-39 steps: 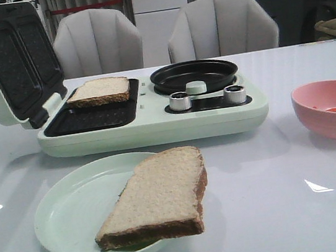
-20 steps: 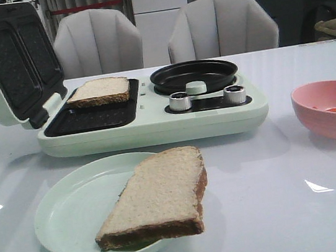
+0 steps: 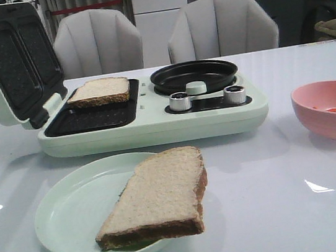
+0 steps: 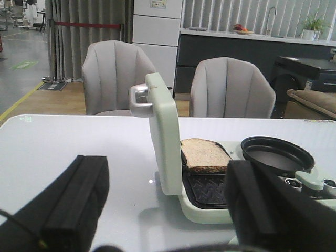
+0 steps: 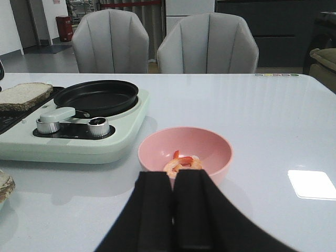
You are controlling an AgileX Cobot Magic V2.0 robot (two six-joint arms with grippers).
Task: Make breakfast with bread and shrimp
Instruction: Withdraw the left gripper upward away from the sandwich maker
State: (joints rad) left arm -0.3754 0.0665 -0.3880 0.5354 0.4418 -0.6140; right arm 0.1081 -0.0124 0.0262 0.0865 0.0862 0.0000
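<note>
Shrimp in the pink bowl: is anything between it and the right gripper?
Nothing visible. In the right wrist view the shrimp lies uncovered in the pink bowl, just beyond the closed right gripper; only the bowl's near rim sits between them. The sandwich maker stands off to one side.

Pink bowl, orange-red shrimp

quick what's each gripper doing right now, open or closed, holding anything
Left gripper: open, holding nothing.
Right gripper: closed, nothing between its fingers; the shrimp lies in the bowl.
</note>
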